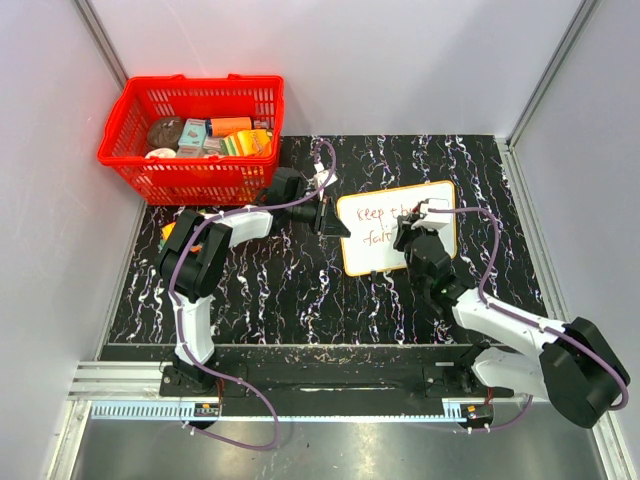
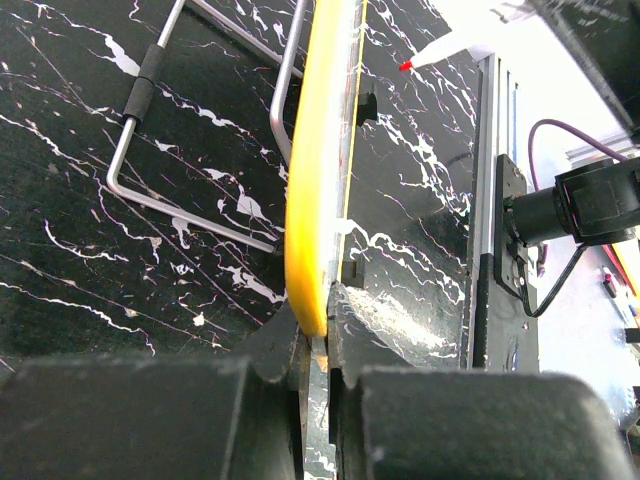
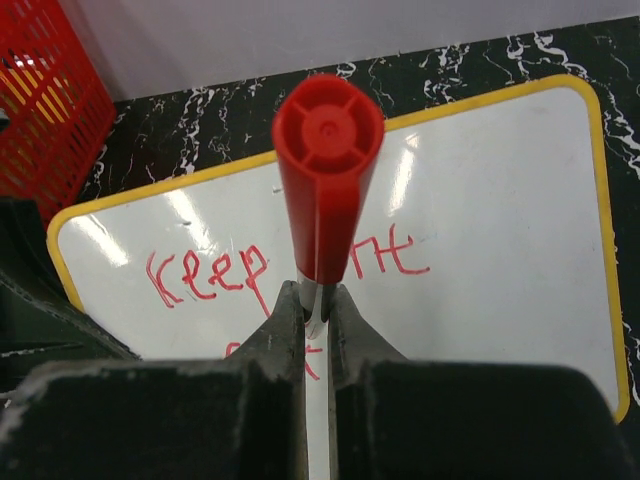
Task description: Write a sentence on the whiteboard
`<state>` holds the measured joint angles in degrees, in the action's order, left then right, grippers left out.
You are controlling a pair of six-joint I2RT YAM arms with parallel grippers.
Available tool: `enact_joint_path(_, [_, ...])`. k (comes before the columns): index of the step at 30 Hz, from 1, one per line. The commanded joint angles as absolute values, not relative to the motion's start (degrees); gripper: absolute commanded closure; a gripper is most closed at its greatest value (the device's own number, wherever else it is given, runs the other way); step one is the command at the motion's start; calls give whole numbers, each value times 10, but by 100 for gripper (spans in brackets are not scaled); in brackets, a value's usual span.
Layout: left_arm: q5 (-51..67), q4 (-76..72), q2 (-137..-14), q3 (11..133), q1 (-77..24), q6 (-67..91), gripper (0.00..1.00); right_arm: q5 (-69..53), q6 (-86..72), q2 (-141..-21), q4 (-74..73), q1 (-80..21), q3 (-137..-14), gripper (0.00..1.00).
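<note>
The right gripper [image 3: 315, 300] is clenched on a red marker [image 3: 328, 170] that is tilted far from upright at the middle of the whiteboard [image 1: 445, 205], tip toward the board. The left gripper [image 2: 318, 345] pinches the whiteboard's left rim. The whiteboard's long axis runs left to right, the right end slightly farther from the arms; the sentence [image 3: 210, 275] follows this axis, and a red basket [image 1: 200, 80] stands beyond its far left corner.
</note>
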<state>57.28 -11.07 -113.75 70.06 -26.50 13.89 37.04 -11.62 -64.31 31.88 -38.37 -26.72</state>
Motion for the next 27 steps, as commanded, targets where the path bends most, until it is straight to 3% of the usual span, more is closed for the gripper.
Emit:
enact_joint_path(1, [519, -48, -1170, 680, -280, 51, 100, 386, -91, -656, 352, -373, -305, 100])
enact_joint_path(27, [519, -48, -1169, 680, -280, 51, 100, 351, -113, -708, 367, -345, -310, 100])
